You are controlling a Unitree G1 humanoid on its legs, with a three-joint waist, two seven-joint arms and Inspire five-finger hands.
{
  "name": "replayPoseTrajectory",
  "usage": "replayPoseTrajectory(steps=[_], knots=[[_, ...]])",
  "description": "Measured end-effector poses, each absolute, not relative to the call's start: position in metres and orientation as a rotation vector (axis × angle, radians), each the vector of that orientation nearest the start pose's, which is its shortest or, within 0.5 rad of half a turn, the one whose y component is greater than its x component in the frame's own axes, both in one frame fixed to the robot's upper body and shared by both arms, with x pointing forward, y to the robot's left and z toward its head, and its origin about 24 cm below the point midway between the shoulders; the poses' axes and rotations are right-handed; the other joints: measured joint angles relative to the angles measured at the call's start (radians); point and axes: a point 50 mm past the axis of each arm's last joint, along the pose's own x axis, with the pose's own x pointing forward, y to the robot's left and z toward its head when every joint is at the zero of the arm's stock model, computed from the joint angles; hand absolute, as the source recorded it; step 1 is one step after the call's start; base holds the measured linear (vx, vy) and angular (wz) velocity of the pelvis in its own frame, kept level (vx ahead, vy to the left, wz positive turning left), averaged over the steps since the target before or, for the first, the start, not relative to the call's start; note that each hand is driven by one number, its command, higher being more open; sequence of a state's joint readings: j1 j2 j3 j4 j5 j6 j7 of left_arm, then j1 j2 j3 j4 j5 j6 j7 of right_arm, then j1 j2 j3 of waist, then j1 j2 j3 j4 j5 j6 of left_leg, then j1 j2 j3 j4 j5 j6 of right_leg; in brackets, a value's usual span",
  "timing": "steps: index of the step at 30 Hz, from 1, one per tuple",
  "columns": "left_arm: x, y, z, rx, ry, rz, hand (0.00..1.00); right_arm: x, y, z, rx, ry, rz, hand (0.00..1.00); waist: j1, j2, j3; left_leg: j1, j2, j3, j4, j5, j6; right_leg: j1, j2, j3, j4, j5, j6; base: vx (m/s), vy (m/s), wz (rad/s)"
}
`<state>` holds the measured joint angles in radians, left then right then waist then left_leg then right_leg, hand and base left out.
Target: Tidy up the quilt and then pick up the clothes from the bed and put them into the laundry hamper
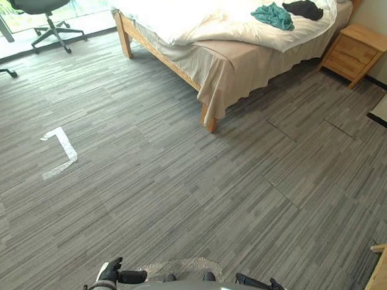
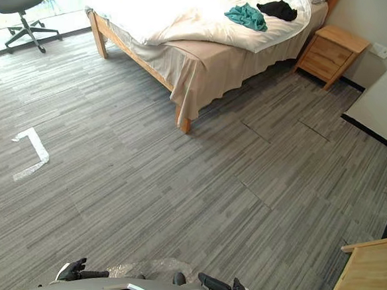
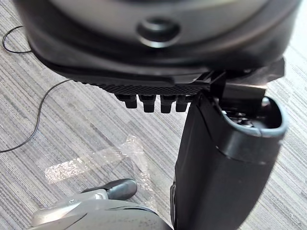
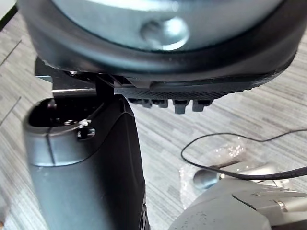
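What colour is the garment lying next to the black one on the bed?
Teal. The garment shows best in the left eye view.

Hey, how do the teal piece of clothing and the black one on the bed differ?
Colour: the teal garment is blue-green, the black garment dark.
Place: the black garment lies nearer the nightstand end of the bed, the teal garment nearer the bed's foot.
Both are crumpled and lie close together on the white quilt.
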<state>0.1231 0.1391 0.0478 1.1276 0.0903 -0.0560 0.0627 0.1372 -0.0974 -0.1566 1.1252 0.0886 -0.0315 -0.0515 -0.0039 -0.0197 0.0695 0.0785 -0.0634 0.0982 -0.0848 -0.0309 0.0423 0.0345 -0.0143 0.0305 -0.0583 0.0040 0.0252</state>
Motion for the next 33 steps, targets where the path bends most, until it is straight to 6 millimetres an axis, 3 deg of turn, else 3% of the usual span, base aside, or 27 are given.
replayPoseTrajectory(steps=[6, 8, 10, 12, 13, 14, 15, 16, 17, 18, 20, 21, 22, 23, 24, 25, 26, 27, 28, 29, 30, 33], knots=[[0.074, 0.215, -0.164, 0.207, 1.163, 0.138, 1.0, 0.058, -0.211, -0.168, 0.077, 1.194, -0.353, 0.0, 0.0, -0.003, 0.03, -0.005, 0.007, 0.019, 0.001, -0.013, -0.004, -0.028, 0.009, 0.011, 0.023, -0.011, -0.011, 0.03, -0.013, -0.09], [0.082, 0.215, -0.163, 0.209, 1.142, 0.135, 1.0, 0.062, -0.211, -0.168, 0.09, 1.18, -0.364, 0.0, 0.0, -0.001, 0.049, -0.006, 0.021, 0.063, 0.001, -0.03, -0.014, -0.085, 0.025, 0.033, 0.111, -0.04, -0.015, 0.03, -0.022, -0.68], [0.085, 0.214, -0.162, 0.209, 1.135, 0.132, 1.0, 0.065, -0.213, -0.166, 0.112, 1.161, -0.381, 0.0, -0.003, 0.007, 0.063, -0.007, 0.046, 0.123, 0.002, -0.039, -0.014, -0.166, 0.049, -0.029, 0.221, -0.053, -0.003, 0.01, -0.051, -0.94], [0.09, 0.215, -0.161, 0.212, 1.124, 0.131, 1.0, 0.069, -0.212, -0.166, 0.161, 1.138, -0.419, 0.0, -0.019, 0.016, 0.084, -0.002, 0.069, 0.17, 0.017, -0.053, -0.015, -0.239, 0.05, -0.151, 0.343, -0.079, 0.009, 0.03, -0.059, -0.72], [0.092, 0.216, -0.161, 0.216, 1.122, 0.131, 1.0, 0.071, -0.213, -0.165, 0.202, 1.124, -0.455, 0.0, -0.035, 0.018, 0.094, 0.004, 0.081, 0.186, 0.034, -0.069, -0.023, -0.273, 0.031, -0.248, 0.408, -0.105, -0.025, 0.09, -0.062, -0.56], [0.096, 0.215, -0.16, 0.216, 1.115, 0.13, 1.0, 0.07, -0.215, -0.165, 0.236, 1.116, -0.492, 0.0, -0.044, 0.022, 0.097, 0.013, 0.101, 0.206, 0.054, -0.094, -0.038, -0.293, 0.013, -0.303, 0.418, -0.119, -0.047, 0.26, -0.144, -0.6], [0.105, 0.209, -0.159, 0.206, 1.093, 0.115, 1.0, 0.07, -0.219, -0.164, 0.259, 1.1, -0.524, 0.0, -0.057, 0.052, 0.12, 0.043, 0.168, 0.215, 0.089, -0.145, -0.074, -0.318, 0.01, -0.334, 0.358, -0.114, -0.041, 0.36, -0.203, -0.46], [0.113, 0.202, -0.158, 0.198, 1.071, 0.099, 1.0, 0.07, -0.221, -0.164, 0.256, 1.098, -0.529, 0.0, -0.058, 0.07, 0.134, 0.061, 0.207, 0.219, 0.101, -0.176, -0.091, -0.357, -0.002, -0.336, 0.326, -0.091, -0.012, 0.44, -0.279, -0.28], [0.116, 0.199, -0.158, 0.19, 1.06, 0.091, 1.0, 0.07, -0.223, -0.163, 0.26, 1.094, -0.541, 0.0, -0.059, 0.073, 0.14, 0.079, 0.225, 0.224, 0.1, -0.187, -0.107, -0.401, -0.025, -0.331, 0.308, -0.075, 0.01, 0.43, -0.287, -0.04], [0.121, 0.196, -0.157, 0.181, 1.047, 0.084, 1.0, 0.066, -0.22, -0.164, 0.271, 1.102, -0.548, 0.0, -0.063, 0.056, 0.148, 0.109, 0.228, 0.23, 0.1, -0.196, -0.139, -0.437, -0.072, -0.326, 0.289, -0.055, 0.031, 0.51, -0.342, 0.08], [0.117, 0.194, -0.158, 0.154, 1.055, 0.095, 1.0, 0.053, -0.215, -0.167, 0.294, 1.124, -0.568, 0.0, -0.074, 0.037, 0.152, 0.181, 0.237, 0.239, 0.096, -0.218, -0.163, -0.452, -0.119, -0.323, 0.257, -0.048, 0.035, 0.55, -0.346, 0.11], [0.115, 0.19, -0.159, 0.13, 1.054, 0.104, 1.0, 0.051, -0.215, -0.167, 0.302, 1.13, -0.568, 0.0, -0.083, 0.043, 0.15, 0.218, 0.259, 0.238, 0.107, -0.216, -0.167, -0.458, -0.107, -0.326, 0.323, 0.053, 0.007, 0.53, -0.308, -0.05], [0.115, 0.187, -0.159, 0.108, 1.047, 0.117, 1.0, 0.05, -0.218, -0.167, 0.307, 1.126, -0.57, 0.0, -0.086, 0.062, 0.147, 0.207, 0.292, 0.232, 0.164, -0.2, -0.175, -0.471, -0.081, -0.329, 0.374, 0.056, -0.035, 0.79, -0.537, -0.34], [0.115, 0.178, -0.16, 0.062, 1.044, 0.129, 1.0, 0.05, -0.225, -0.165, 0.292, 1.112, -0.578, 0.0, -0.079, 0.09, 0.15, 0.165, 0.349, 0.2, 0.304, -0.172, -0.156, -0.453, -0.037, -0.33, 0.384, 0.011, -0.079, 0.63, -0.479, -0.48], [0.115, 0.176, -0.16, 0.038, 1.043, 0.148, 1.0, 0.051, -0.227, -0.164, 0.287, 1.107, -0.58, 0.0, -0.074, 0.098, 0.147, 0.13, 0.375, 0.177, 0.396, -0.135, -0.128, -0.437, -0.011, -0.326, 0.377, -0.009, -0.089, 0.8, -0.577, -0.66], [0.114, 0.177, -0.16, 0.008, 1.038, 0.178, 1.0, 0.054, -0.228, -0.163, 0.271, 1.1, -0.57, 0.0, -0.072, 0.103, 0.146, 0.064, 0.413, 0.132, 0.573, -0.029, -0.08, -0.378, 0.036, -0.313, 0.335, -0.034, -0.109, 0.73, -0.406, -0.74], [0.116, 0.178, -0.158, 0.004, 1.015, 0.187, 1.0, 0.057, -0.229, -0.162, 0.219, 1.105, -0.532, 0.0, -0.064, 0.104, 0.148, 0.01, 0.426, 0.089, 0.751, 0.017, -0.111, -0.294, 0.088, -0.28, 0.272, -0.038, -0.124, 0.77, -0.374, -0.9], [0.12, 0.177, -0.155, 0.002, 0.994, 0.19, 1.0, 0.059, -0.228, -0.161, 0.191, 1.106, -0.506, 0.0, -0.051, 0.097, 0.147, -0.027, 0.408, 0.055, 0.866, -0.02, -0.155, -0.224, 0.117, -0.244, 0.221, -0.041, -0.131, 0.76, -0.313, -0.83], [0.122, 0.178, -0.154, 0.004, 0.983, 0.195, 1.0, 0.061, -0.226, -0.161, 0.177, 1.103, -0.491, 0.0, -0.042, 0.088, 0.148, -0.056, 0.385, 0.042, 0.93, -0.049, -0.175, -0.179, 0.126, -0.226, 0.192, -0.041, -0.131, 0.7, -0.276, -0.85], [0.128, 0.18, -0.15, 0.013, 0.947, 0.201, 1.0, 0.07, -0.222, -0.16, 0.147, 1.091, -0.447, 0.0, -0.023, 0.06, 0.142, -0.129, 0.334, 0.034, 1.022, -0.109, -0.184, -0.103, 0.131, -0.179, 0.138, -0.045, -0.135, 0.8, -0.307, -0.92], [0.136, 0.185, -0.145, 0.026, 0.904, 0.207, 1.0, 0.084, -0.217, -0.159, 0.126, 1.071, -0.398, 0.0, -0.002, 0.037, 0.14, -0.208, 0.286, 0.047, 1.065, -0.173, -0.177, -0.04, 0.13, -0.132, 0.094, -0.045, -0.135, 0.63, -0.225, -0.98], [0.149, 0.184, -0.14, 0.031, 0.855, 0.215, 1.0, 0.112, -0.21, -0.154, 0.11, 1.014, -0.345, 0.0, 0.044, 0.025, 0.139, -0.368, 0.236, 0.101, 0.952, -0.253, -0.146, 0.084, 0.124, -0.068, 0.026, -0.061, -0.11, 0.52, -0.105, -0.87]])
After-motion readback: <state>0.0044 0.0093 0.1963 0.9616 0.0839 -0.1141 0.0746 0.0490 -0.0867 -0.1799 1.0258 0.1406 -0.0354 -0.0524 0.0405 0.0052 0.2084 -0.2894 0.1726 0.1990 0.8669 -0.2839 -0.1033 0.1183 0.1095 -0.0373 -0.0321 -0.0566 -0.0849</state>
